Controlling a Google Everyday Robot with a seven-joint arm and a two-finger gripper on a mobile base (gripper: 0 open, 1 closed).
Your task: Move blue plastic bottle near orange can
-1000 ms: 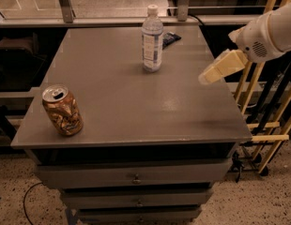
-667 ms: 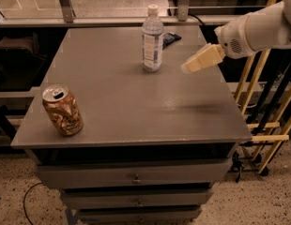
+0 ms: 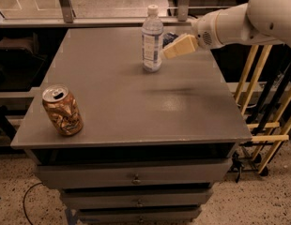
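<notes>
Leftward since the earlier frame, the white arm (image 3: 244, 20) has carried the gripper (image 3: 179, 46) from the right edge to just beside the bottle (image 3: 152, 39), on its right at mid-height; whether it is open or closed cannot be told. Speckled floor (image 3: 258, 205), wooden rails (image 3: 258, 78) at right and a metal-framed partition (image 3: 65, 3) behind surround the grey drawer cabinet (image 3: 136, 177). On its matt top (image 3: 136, 102) the bottle stands upright near the far edge, with the can (image 3: 62, 109) upright at front left, well apart.
</notes>
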